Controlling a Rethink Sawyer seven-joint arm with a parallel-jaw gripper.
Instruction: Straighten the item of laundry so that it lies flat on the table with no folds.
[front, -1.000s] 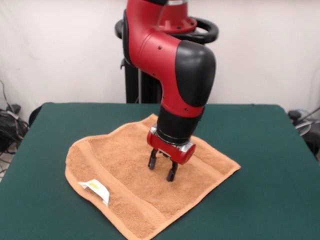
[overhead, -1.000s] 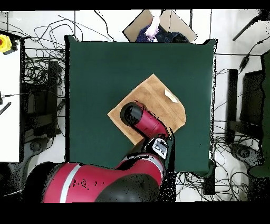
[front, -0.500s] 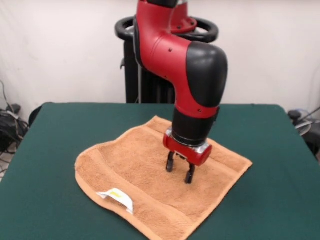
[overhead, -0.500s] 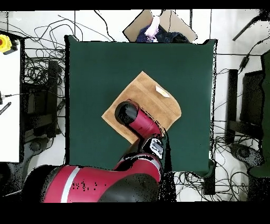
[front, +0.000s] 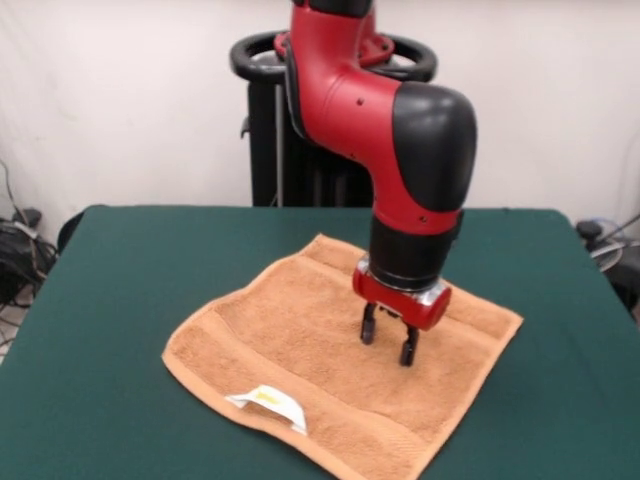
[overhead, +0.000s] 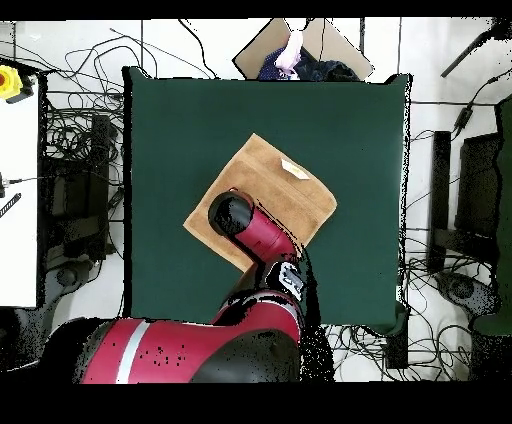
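The orange-tan towel (front: 300, 330) lies spread almost flat on the green table (front: 120, 280), turned like a diamond. Its white label (front: 268, 400) stands up slightly at the near edge. My gripper (front: 388, 342) points straight down over the towel's right half. Its fingers are apart and the tips touch the cloth. In the overhead view the towel (overhead: 285, 185) and its label (overhead: 293, 168) show on the table (overhead: 180, 120), but my arm (overhead: 245, 225) hides the gripper and part of the towel.
The black pedestal (front: 275, 150) stands behind the table's far edge. In the overhead view, a cardboard box (overhead: 325, 40) lies beyond the table's top edge and cables (overhead: 70, 180) lie on the floor on both sides.
My gripper has moved right in the front view, and the towel has slid along with it. The towel's left edge has flattened and the label has shifted right.
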